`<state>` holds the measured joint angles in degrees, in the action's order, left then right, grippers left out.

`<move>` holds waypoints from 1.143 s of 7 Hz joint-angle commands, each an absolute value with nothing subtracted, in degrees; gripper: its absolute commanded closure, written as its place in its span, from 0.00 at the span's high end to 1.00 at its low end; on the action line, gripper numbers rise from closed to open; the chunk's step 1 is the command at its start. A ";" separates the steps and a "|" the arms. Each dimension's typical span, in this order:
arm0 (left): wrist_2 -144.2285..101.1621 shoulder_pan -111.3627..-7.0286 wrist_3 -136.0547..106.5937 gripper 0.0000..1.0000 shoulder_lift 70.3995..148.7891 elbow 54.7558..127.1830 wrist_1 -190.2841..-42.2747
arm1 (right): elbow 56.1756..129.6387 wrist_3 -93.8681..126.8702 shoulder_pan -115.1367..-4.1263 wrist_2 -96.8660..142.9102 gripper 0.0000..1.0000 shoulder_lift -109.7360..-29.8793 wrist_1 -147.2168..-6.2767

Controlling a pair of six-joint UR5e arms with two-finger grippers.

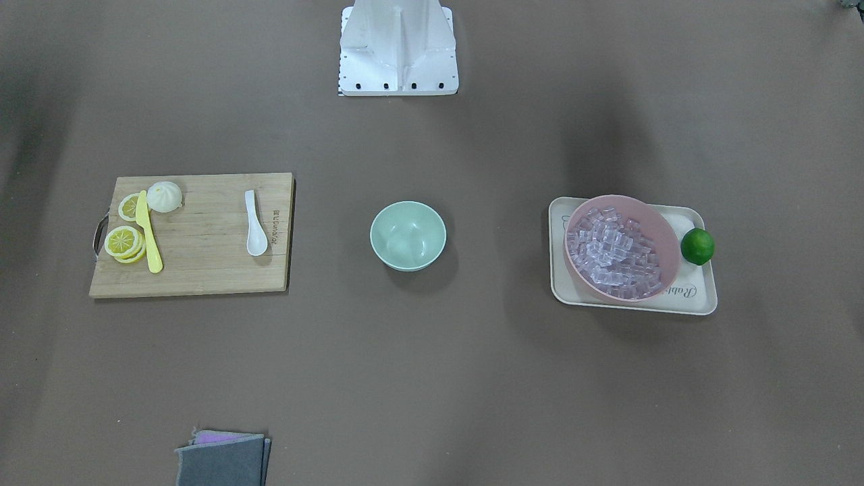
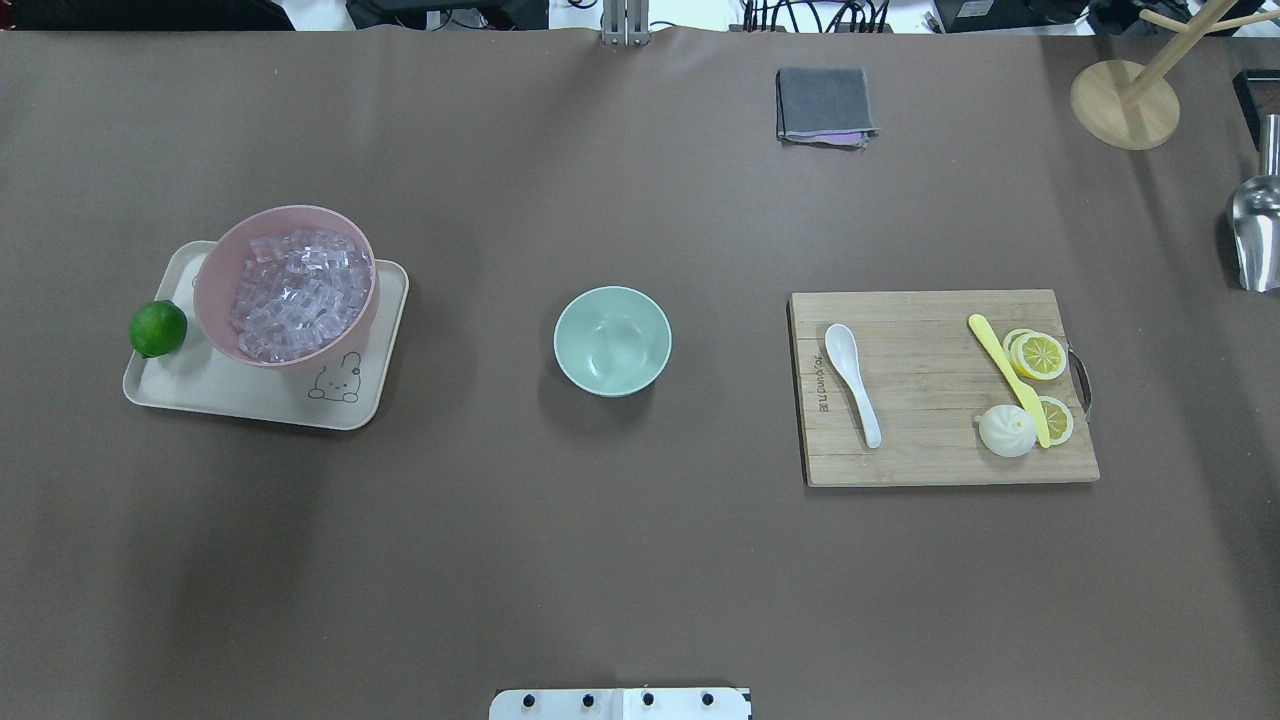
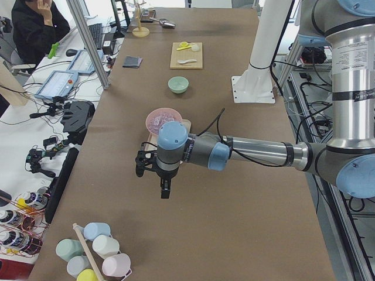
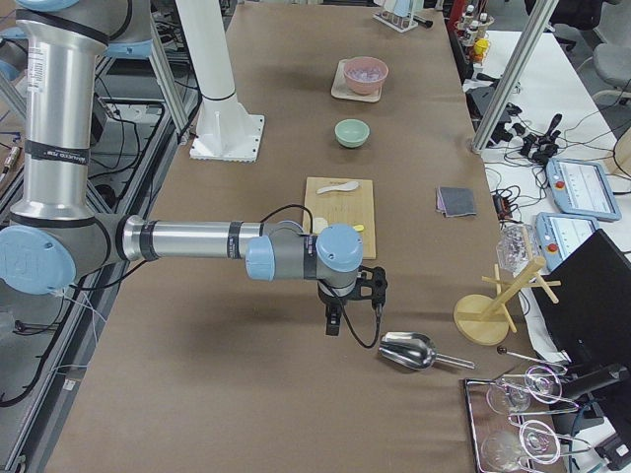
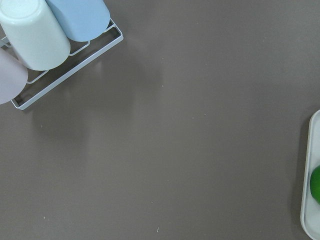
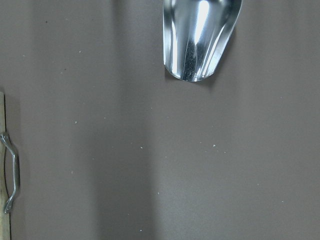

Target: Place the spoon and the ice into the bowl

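The white spoon (image 2: 855, 380) lies on the wooden cutting board (image 2: 930, 460), right of centre in the overhead view; it also shows in the front view (image 1: 255, 226). The empty mint-green bowl (image 2: 612, 340) stands mid-table. The clear ice cubes (image 2: 295, 295) fill the pink bowl (image 2: 215, 280) on a cream tray. My left gripper (image 3: 164, 191) shows only in the left side view, hanging above bare table short of the tray. My right gripper (image 4: 335, 323) shows only in the right side view, past the board near a metal scoop. I cannot tell whether either is open or shut.
A yellow knife (image 2: 1008, 378), lemon slices (image 2: 1040, 355) and a bun (image 2: 1006, 431) share the board. A lime (image 2: 158, 328) sits on the tray (image 2: 250, 405). A grey cloth (image 2: 824, 104), metal scoop (image 6: 200, 35), wooden stand (image 2: 1125, 100) and cup rack (image 5: 35, 35) ring the table.
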<state>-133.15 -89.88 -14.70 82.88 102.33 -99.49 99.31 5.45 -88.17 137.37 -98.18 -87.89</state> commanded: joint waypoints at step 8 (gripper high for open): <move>-133.24 -83.87 -15.56 0.98 93.92 105.72 -100.98 | 99.67 7.20 -86.84 137.72 1.00 -97.38 -87.80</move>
<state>-133.40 -86.76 -15.48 89.50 103.94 -100.29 99.54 6.36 -87.24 137.70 -97.49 -87.87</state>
